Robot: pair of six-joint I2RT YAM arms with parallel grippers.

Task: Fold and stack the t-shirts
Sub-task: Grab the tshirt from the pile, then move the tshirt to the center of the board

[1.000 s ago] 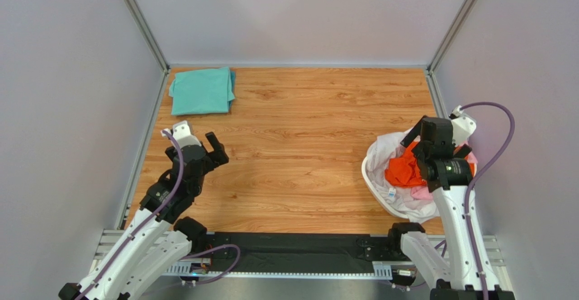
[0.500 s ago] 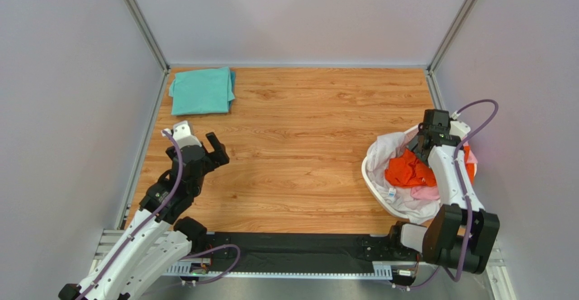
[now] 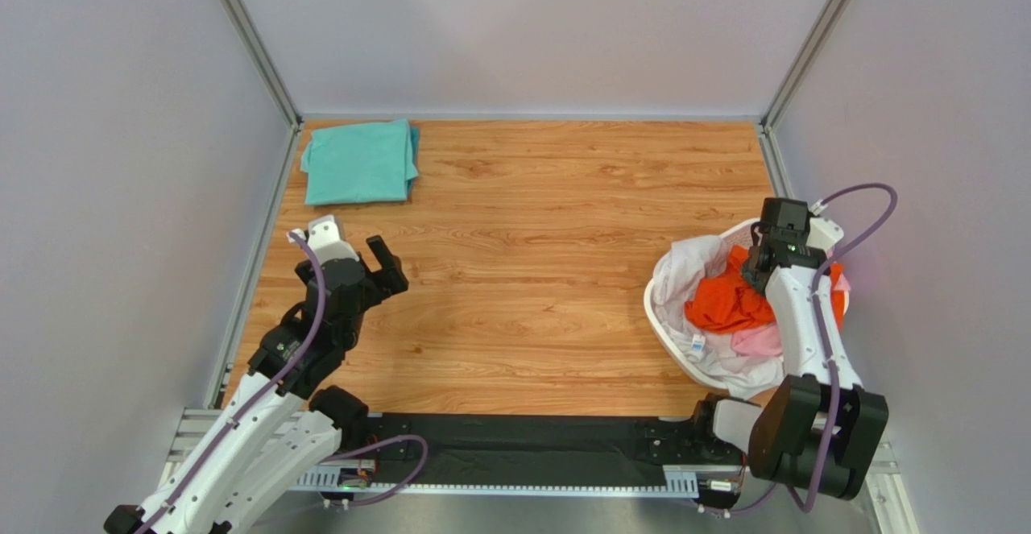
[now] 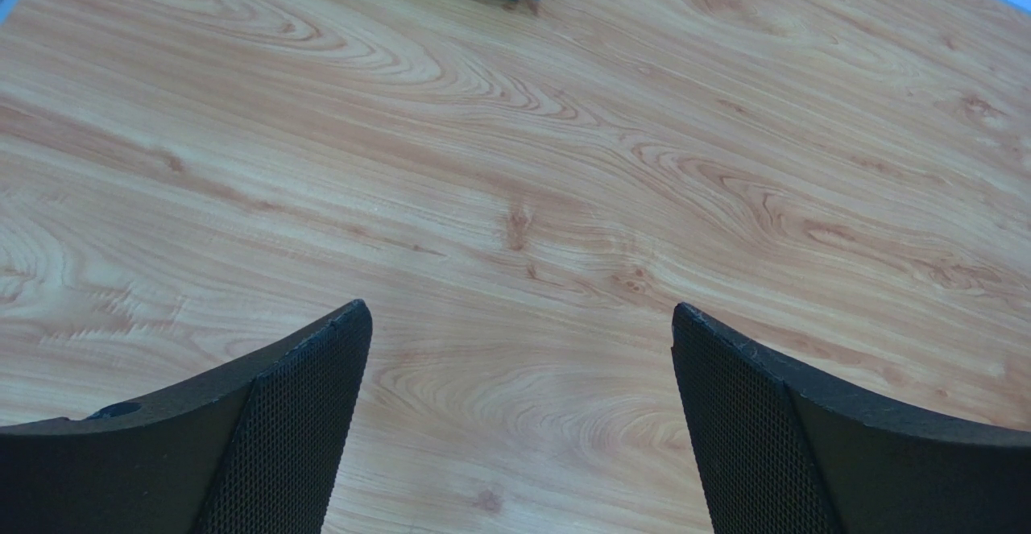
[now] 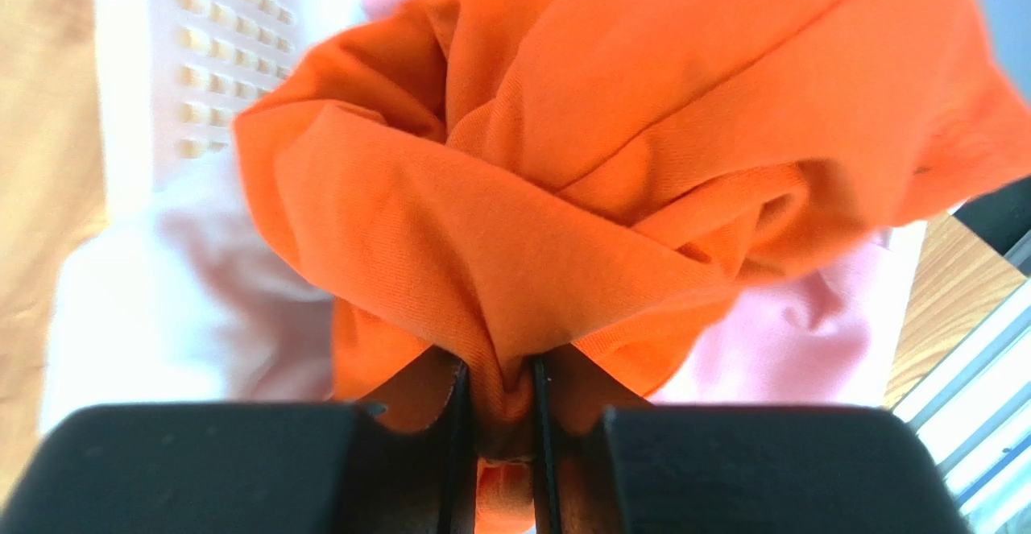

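At four o'clock the right end effector point(image 5: 494, 395) pinches a bright orange-red cloth t-shirt point(image 5: 545, 196); the left end effector point(image 4: 518, 329), eight o'clock, gapes empty.

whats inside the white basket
In the basket, a crumpled orange-red t-shirt sits on top, pinched by the right hand. Pale pink cloth and white cloth show under it. Anything deeper is covered.
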